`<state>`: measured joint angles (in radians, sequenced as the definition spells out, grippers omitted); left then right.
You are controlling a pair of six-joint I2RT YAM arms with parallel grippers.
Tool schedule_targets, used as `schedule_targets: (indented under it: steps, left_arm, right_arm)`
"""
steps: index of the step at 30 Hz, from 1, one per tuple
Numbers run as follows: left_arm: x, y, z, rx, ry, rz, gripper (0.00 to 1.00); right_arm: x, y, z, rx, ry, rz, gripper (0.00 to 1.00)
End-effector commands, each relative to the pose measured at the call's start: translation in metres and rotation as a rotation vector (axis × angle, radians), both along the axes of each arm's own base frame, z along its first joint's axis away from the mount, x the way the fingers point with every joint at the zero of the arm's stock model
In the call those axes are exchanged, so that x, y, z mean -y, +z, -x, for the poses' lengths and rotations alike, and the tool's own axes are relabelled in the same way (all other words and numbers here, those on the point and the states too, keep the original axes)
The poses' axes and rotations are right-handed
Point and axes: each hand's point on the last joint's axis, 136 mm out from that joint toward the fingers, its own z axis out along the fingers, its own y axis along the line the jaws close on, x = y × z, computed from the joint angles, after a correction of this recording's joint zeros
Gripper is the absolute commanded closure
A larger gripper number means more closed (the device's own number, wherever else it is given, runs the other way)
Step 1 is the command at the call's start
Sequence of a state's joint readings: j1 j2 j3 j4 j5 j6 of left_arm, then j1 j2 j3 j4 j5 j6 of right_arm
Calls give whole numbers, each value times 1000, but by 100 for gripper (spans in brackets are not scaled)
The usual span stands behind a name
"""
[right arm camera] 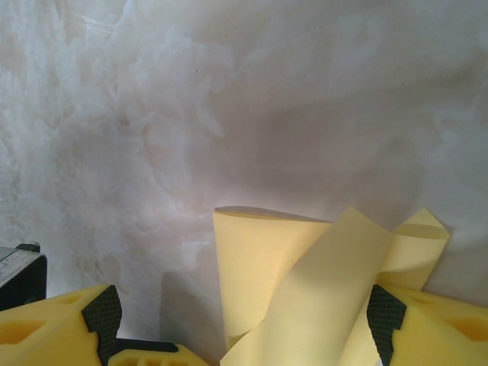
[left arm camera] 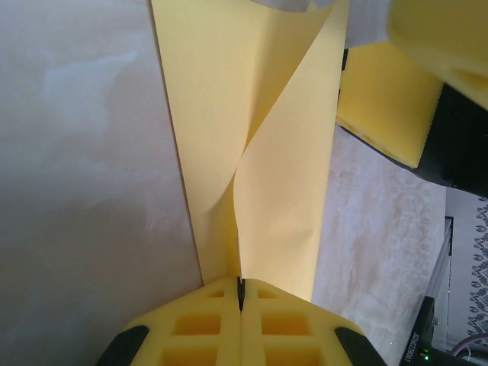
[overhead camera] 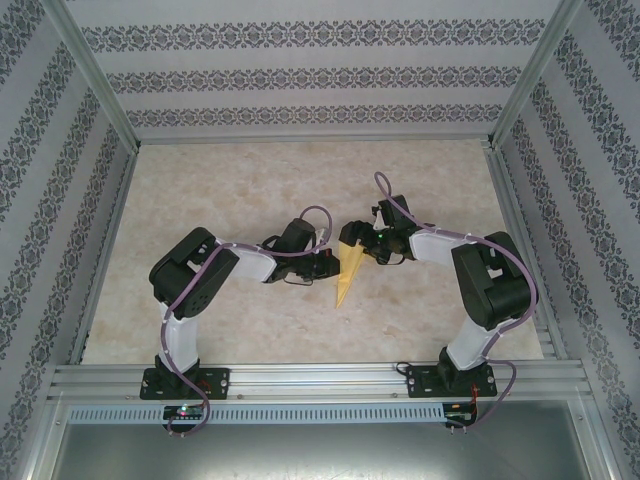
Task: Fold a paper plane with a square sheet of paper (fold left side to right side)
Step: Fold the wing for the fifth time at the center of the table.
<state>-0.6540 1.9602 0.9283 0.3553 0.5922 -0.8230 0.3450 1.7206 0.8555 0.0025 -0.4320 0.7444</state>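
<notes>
Both arms reach inward from their bases, elbows bowed outward and forearms angled toward the middle of the surface, so the wrists nearly meet. The left gripper (left arm camera: 241,293) has its jaws pressed flat together, pinching an edge of the paper plane (left arm camera: 252,152). The right gripper (right arm camera: 244,339) sits just beside it, slightly farther from the bases. Its fingers (right arm camera: 53,328) are spread wide, with the plane's folds standing loosely between them.

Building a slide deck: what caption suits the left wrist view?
Left gripper shut on the paper plane's narrow end, folds fanning out over the table.
</notes>
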Motion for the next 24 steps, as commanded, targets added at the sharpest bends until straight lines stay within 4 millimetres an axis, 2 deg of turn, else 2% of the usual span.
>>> schedule_targets:
  steps: [1,6,9,12,14,19,22,24]
  left_arm:
    - [-1,-8,-5,-8,7,-8,100]
    - [-4,-12,-3,-18,14,-21,100]
    - [-4,-13,-3,-21,16,-25,100]
    - [-5,-14,-4,-20,23,-30,100]
    - [-6,-15,-4,-20,27,-34,100]
    - [-8,-17,-3,-21,27,-49,100]
    - [-8,-17,-3,-23,26,-50,100]
    - [-9,-17,-3,-24,29,-53,100]
  right_arm:
    - [-1,1,6,3,26,21,13]
    - [16,26,0,71,-13,42,13]
    - [27,34,4,89,-36,73,16]
    - [25,37,9,97,-23,46,35]
    - [16,35,14,87,-5,10,51]
    - [1,22,22,60,22,-9,86]
    - [-4,12,22,39,32,-20,97]
    - [-7,9,21,32,37,-21,100]
